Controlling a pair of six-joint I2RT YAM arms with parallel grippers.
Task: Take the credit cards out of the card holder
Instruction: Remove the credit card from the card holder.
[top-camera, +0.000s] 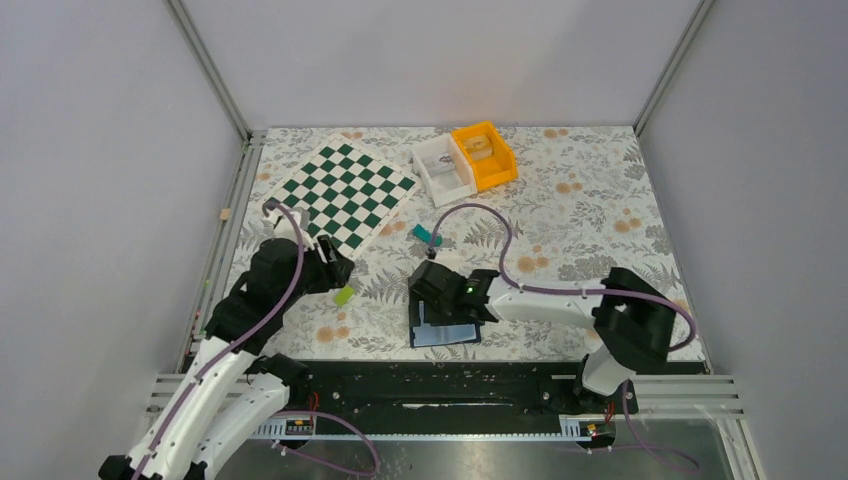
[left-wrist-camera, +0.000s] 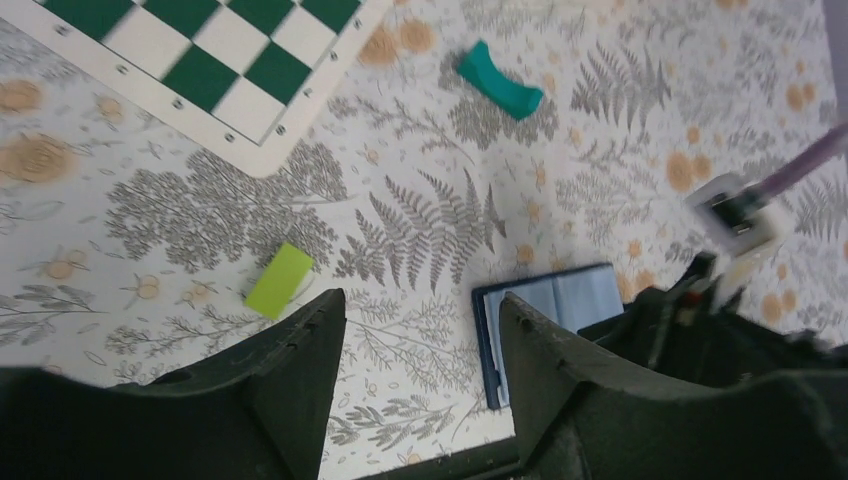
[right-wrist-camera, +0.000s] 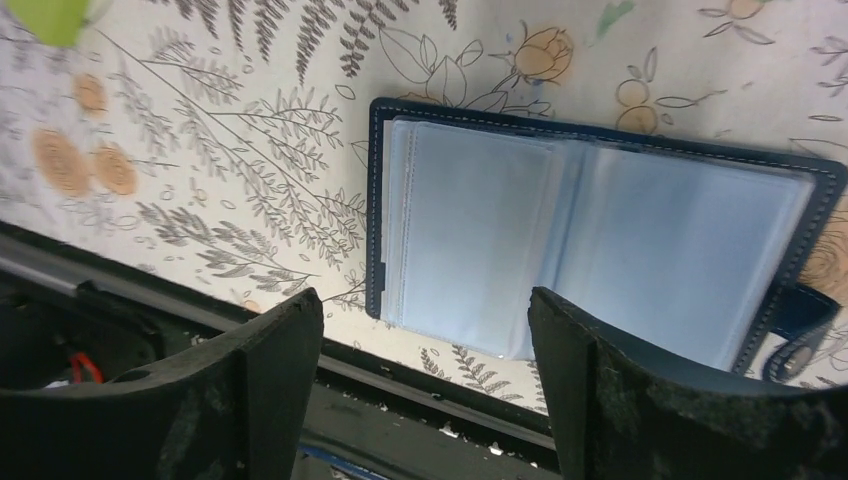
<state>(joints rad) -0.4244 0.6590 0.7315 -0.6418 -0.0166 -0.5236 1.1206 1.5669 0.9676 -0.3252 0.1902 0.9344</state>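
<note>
The card holder (top-camera: 445, 332) lies open flat on the floral cloth near the front edge, a navy bifold with pale blue inner panels (right-wrist-camera: 600, 225) and a snap tab (right-wrist-camera: 800, 335) at one end. The credit cards do not show apart from these pale blue panels. My right gripper (top-camera: 432, 300) hovers just over the holder, open and empty (right-wrist-camera: 425, 300), its jaws straddling the holder's left half. My left gripper (top-camera: 335, 268) is open and empty (left-wrist-camera: 420, 305), off to the holder's left. The holder's corner shows beside its right finger in the left wrist view (left-wrist-camera: 560, 300).
A lime block (top-camera: 345, 294) lies by the left gripper, a teal block (top-camera: 425, 234) behind the holder. A green-and-white chessboard (top-camera: 345, 195) is at the back left. A white bin (top-camera: 443, 168) and an orange bin (top-camera: 484, 153) stand at the back. A black rail (top-camera: 450, 375) runs along the front edge.
</note>
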